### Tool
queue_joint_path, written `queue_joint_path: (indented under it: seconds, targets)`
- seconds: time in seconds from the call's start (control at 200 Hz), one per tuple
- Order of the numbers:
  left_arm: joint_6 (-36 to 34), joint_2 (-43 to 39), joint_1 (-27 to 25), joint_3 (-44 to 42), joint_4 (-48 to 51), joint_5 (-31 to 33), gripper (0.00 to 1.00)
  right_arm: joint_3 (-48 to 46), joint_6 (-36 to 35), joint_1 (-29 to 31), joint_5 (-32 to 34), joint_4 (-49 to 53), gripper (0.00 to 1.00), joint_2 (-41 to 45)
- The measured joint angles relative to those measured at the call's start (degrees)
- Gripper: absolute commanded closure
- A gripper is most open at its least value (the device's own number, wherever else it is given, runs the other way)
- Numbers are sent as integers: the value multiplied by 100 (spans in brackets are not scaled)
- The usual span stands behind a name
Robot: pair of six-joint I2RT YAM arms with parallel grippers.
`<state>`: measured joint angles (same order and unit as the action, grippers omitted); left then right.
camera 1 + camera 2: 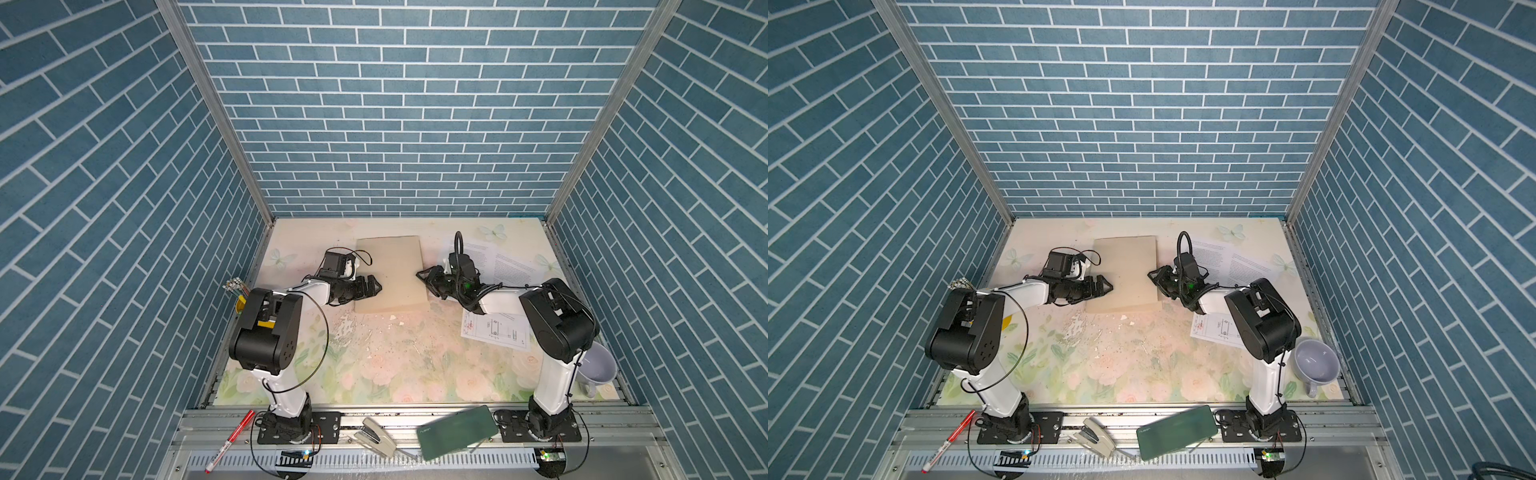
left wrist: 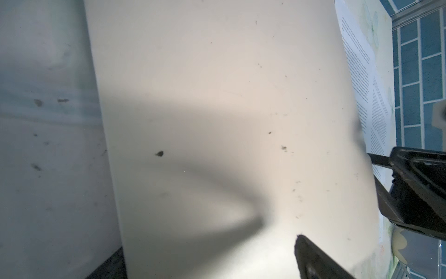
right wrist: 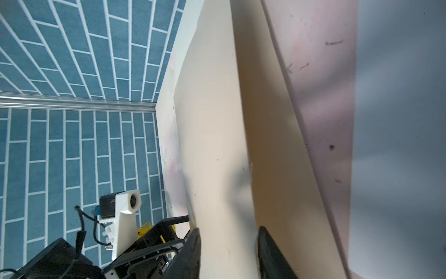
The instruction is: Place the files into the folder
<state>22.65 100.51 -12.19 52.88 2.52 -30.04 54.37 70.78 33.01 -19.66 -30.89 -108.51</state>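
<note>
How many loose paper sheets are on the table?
3. A text sheet and a second text sheet lie side by side at the back right; one drawing sheet lies nearer, partly under the right arm. The folder might hide others.

Robot lab cell, not a real room (staged booth). Walls are flat blue brick-print panels (image 1: 407,124) on 3 sides, held by bare alu frame posts (image 1: 216,112). Left arm (image 1: 266,332) and right arm (image 1: 557,320) are bolted via black base plates (image 1: 328,428) to an alu rail (image 1: 403,415), w/ slotted cable duct (image 1: 374,459) in front. Tabletop wears a floral print cover (image 1: 395,374). Desk props give an office look: stapler (image 1: 374,436), red marker (image 1: 229,441), mug (image 1: 596,368), files (image 1: 517,266).
</note>
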Motion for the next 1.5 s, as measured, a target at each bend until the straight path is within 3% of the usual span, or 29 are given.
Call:
queue_joint_path:
  seconds: [0.39, 0.85, 1.265, 1.5]
  targets:
    - [52, -105, -11, -138, -76, -26, 0, -87, 201, 9, -118, -245, 76, 87]
    - [-330, -1432, -190, -748, 70, 1200, 0, 22, 122, 31, -157, 223, 96, 192]
    - [-542, -3147, -1766, -1779, 188, 3016, 0, 142, 120, 35, -157, 619, 97, 398]
    - [-791, -3285, -3040, -1897, 144, 3978, 0, 155, 118, 35, -186, 697, 96, 439]
